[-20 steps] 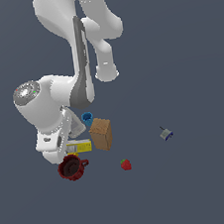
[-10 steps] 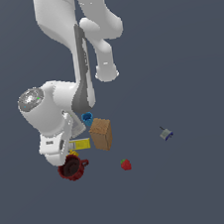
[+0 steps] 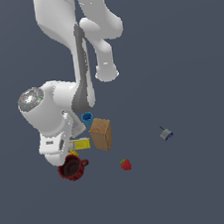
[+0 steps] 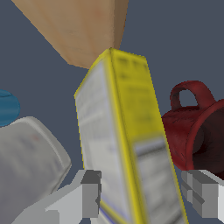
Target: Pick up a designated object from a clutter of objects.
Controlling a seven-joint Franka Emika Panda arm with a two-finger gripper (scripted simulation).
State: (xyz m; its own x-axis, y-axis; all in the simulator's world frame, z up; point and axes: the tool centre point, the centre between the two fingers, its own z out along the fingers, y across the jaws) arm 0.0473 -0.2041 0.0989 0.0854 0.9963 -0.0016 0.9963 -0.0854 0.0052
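The yellow box (image 4: 127, 131) lies long and slim in the wrist view, with a paler, blurred end near the fingers. My gripper (image 4: 146, 197) is open and straddles that end, one finger on each side. In the exterior view the hand (image 3: 55, 144) covers most of the yellow box (image 3: 81, 144); only a short yellow stub shows beside the brown box (image 3: 102, 134). The fingertips are hidden there. The white bottle (image 4: 30, 162) lies close beside one finger; the arm hides only part of it in the exterior view.
The dark red mug (image 3: 71, 168) sits just below the hand and close to the other finger in the wrist view (image 4: 197, 131). The blue cup (image 3: 87, 118) is behind the brown box. A strawberry (image 3: 126, 164) and a small grey-blue item (image 3: 166, 134) lie apart on the exterior view's right.
The hand has come lower over the yellow box and covers more of it. The yellow box has shifted slightly towards the back; the other objects have not moved.
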